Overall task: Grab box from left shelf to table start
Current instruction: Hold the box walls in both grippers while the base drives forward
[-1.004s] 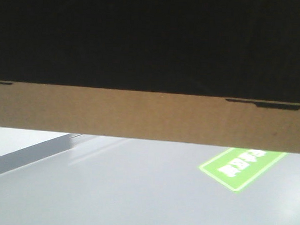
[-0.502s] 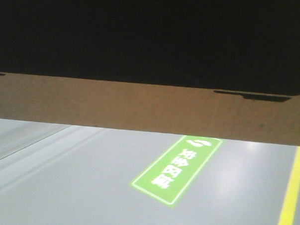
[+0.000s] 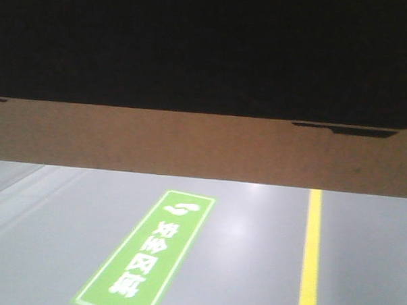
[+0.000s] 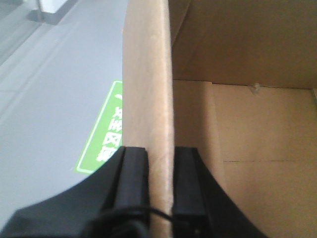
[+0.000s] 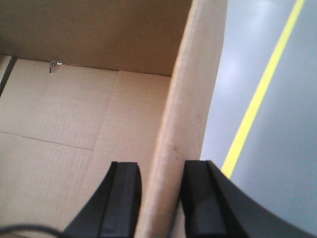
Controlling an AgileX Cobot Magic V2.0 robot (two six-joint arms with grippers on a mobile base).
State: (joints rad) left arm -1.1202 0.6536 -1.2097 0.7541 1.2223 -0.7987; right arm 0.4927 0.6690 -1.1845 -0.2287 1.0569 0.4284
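The box (image 3: 203, 149) fills the upper half of the front view, with its black printed panel above a brown cardboard strip. It hangs above the floor between my two arms. My left gripper (image 4: 161, 163) is shut on the box's left wall (image 4: 148, 89), one finger outside and one inside. My right gripper (image 5: 161, 171) is shut on the box's right wall (image 5: 190, 99) in the same way. The brown inside of the box shows in both wrist views. The left shelf and the table are out of view.
Under the box lies grey floor with a green sign (image 3: 145, 254), which also shows as the green sign (image 4: 106, 134) beside the left wall. A yellow line (image 3: 310, 252) runs along the right, seen again as the yellow line (image 5: 257, 99).
The floor has slid leftward under the box: the green sign moved from right to left, the yellow line came into view, and the pale surface at the left is gone. Both grips hold.
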